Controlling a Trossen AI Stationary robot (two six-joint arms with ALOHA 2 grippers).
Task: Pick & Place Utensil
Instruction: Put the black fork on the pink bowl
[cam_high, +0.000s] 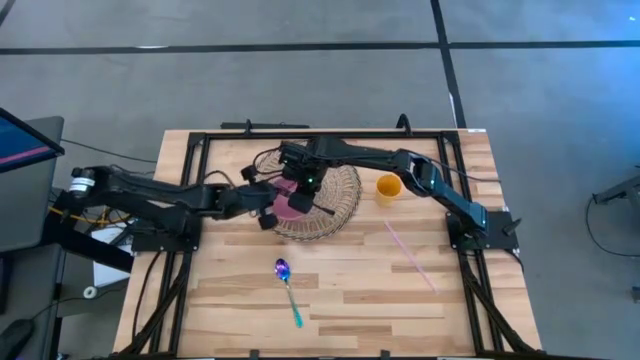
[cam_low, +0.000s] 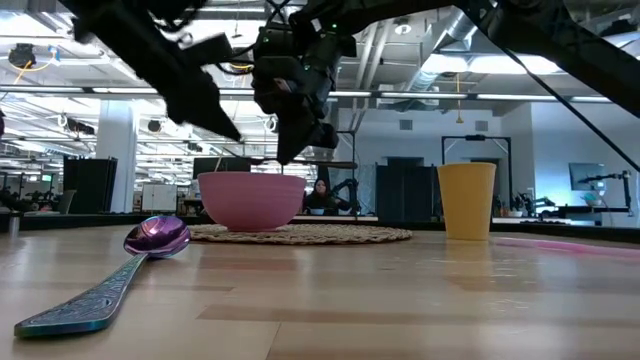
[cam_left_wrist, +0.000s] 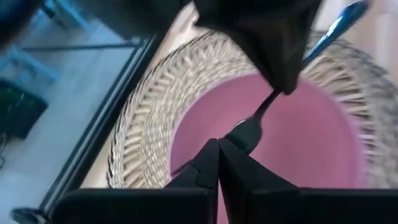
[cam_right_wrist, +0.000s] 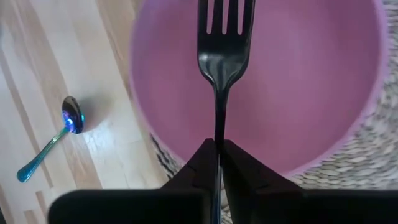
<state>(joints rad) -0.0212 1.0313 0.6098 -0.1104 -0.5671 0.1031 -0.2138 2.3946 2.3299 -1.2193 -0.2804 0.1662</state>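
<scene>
Right claw (cam_right_wrist: 217, 152) pinches a black fork (cam_right_wrist: 222, 50) over the pink bowl (cam_right_wrist: 311, 81) — left claw (cam_left_wrist: 217, 155), pressed together, crowds beside it.

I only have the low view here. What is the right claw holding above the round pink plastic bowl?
Observer: The right claw is shut on the handle of a black metal fork, with the tines over the inside of the round pink plastic bowl.
Operator: And the left claw?
Observer: The left claw is shut with nothing in it, at the bowl's edge above the round woven straw mat.
Operator: Is anything else lying on the table to the right of the mat?
Observer: Yes, a thin pink straw lies flat on the wood, nearer the front edge than the yellow plastic cup.
</scene>
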